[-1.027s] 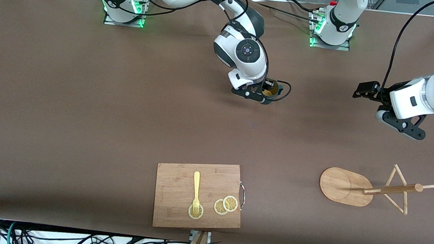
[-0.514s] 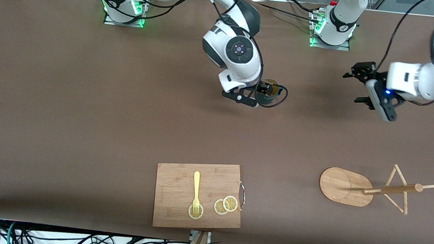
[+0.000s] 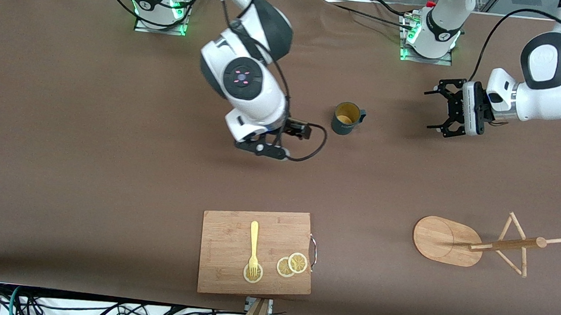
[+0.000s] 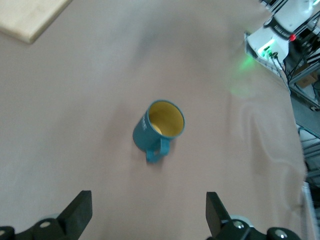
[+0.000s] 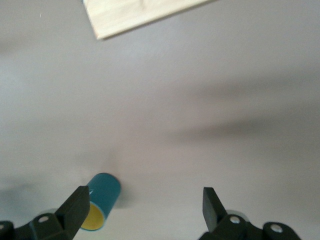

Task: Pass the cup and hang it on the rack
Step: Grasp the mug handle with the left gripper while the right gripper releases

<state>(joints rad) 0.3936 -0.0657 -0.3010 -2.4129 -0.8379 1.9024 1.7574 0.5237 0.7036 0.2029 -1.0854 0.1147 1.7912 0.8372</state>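
Observation:
The cup (image 3: 347, 118), dark teal with a yellow inside, stands upright and alone on the brown table; it also shows as the cup (image 4: 159, 127) and the cup (image 5: 102, 200). My right gripper (image 3: 263, 150) hangs open and empty beside the cup, toward the right arm's end; the same right gripper (image 5: 145, 205) holds nothing. My left gripper (image 3: 431, 110) is open, turned sideways toward the cup from the left arm's end, with a gap between them; the left gripper (image 4: 148, 212) is empty. The rack (image 3: 436, 237) stands nearer to the front camera, toward the left arm's end.
A wooden cutting board (image 3: 257, 252) lies near the table's front edge, carrying a yellow fork (image 3: 254, 241) and lemon slices (image 3: 291, 265). Its corner shows as the board (image 5: 140, 15). Cables trail from the right wrist (image 3: 312, 145).
My right gripper opened, let go of the cup and drew away toward the right arm's end. The left gripper swung in closer to the cup and turned sideways.

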